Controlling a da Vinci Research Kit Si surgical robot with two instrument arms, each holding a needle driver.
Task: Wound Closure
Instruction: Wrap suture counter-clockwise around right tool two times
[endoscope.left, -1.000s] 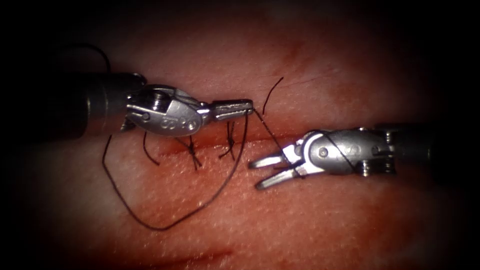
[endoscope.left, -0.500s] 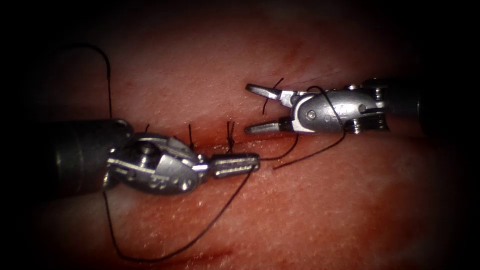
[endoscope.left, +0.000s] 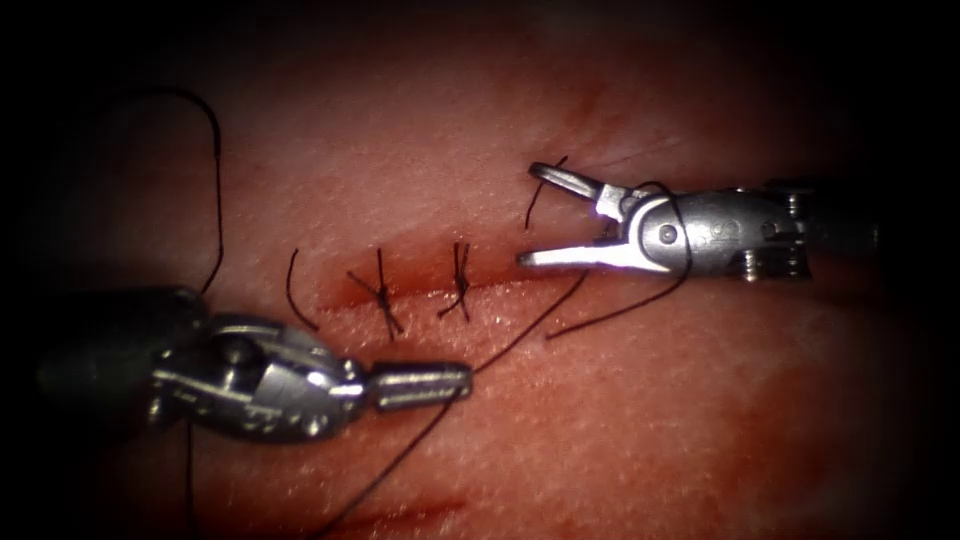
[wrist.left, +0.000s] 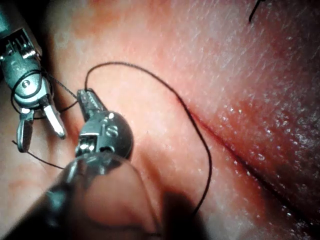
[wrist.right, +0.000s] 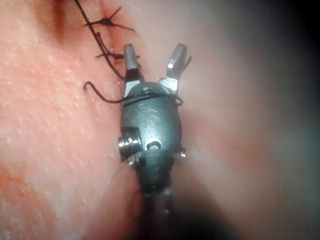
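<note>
In the endoscope view my left tool (endoscope.left: 462, 381) lies below the cut (endoscope.left: 520, 287), shut on the dark thread (endoscope.left: 520, 335). The thread climbs right from those jaws to the cut's right end, and another strand falls away down-left. My right tool (endoscope.left: 529, 215) sits above the cut's right end, open and holding nothing. A loop of thread (endoscope.left: 672, 225) lies round its wrist, and a short thread tail (endoscope.left: 538, 198) stands between its jaws. The left wrist view shows the left tool (wrist.left: 86, 96) shut on thread (wrist.left: 175, 95). The right wrist view shows the right tool (wrist.right: 154, 54) open, thread (wrist.right: 150, 98) wound round it.
Two tied stitches (endoscope.left: 381, 292) (endoscope.left: 460, 282) cross the cut to the left of the right tool, with a loose cut end (endoscope.left: 296, 292) further left. A long arc of thread (endoscope.left: 216, 150) rises at the far left. Red fluid (endoscope.left: 420, 515) streaks the tissue low in the view.
My left tool has moved down and left from above the cut, drawing the thread with it. My right tool has risen above the cut with thread looped round it.
</note>
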